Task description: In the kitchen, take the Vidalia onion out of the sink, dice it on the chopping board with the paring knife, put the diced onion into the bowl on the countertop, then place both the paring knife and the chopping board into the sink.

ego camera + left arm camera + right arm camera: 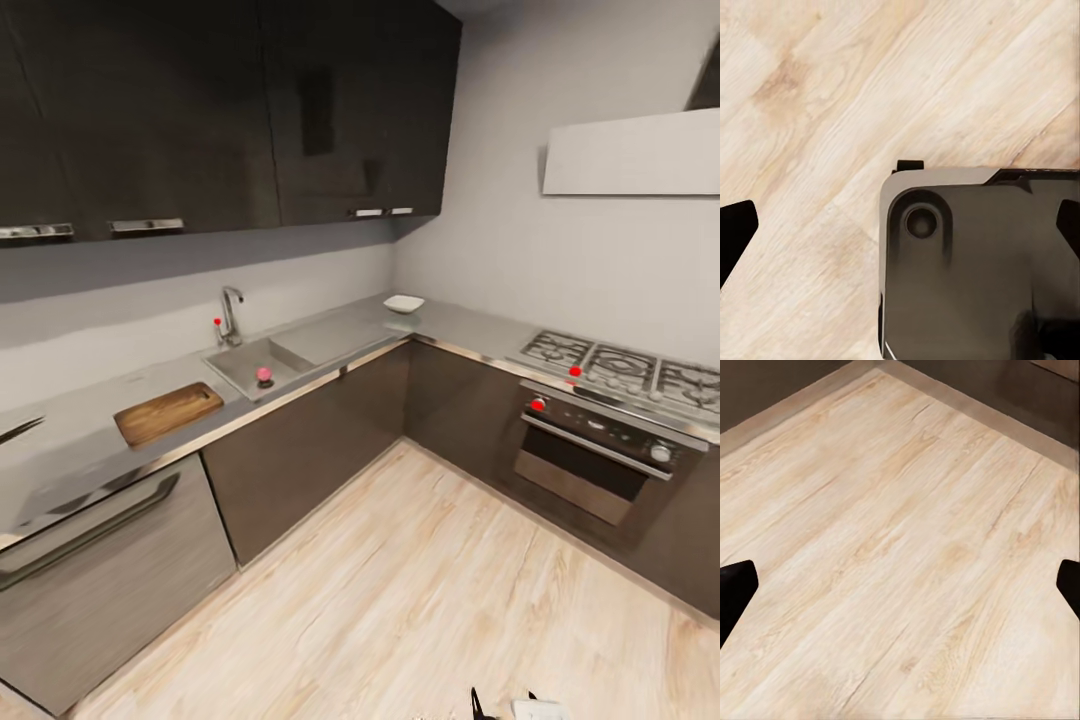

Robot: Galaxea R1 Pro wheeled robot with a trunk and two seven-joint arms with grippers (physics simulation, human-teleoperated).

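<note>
Home kitchen, grey countertop (90, 440), sink (250, 368) with tap, gas hob (620, 370), oven, dark cabinets

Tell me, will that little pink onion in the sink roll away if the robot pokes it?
Probably yes. The Vidalia onion looks round like a ball, so a nudge could set it rolling. It likely won't get far, though, since the sink has walls around it. Being small and smooth-looking, it might also slip from a loose pinch.

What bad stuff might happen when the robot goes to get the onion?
The onion is small and round, lying in the sink, so it may roll away from a gripper. The paring knife lies at the countertop near the picture's edge, easy to knock. The chopping board sits close to the front edge and might slide off.
</note>
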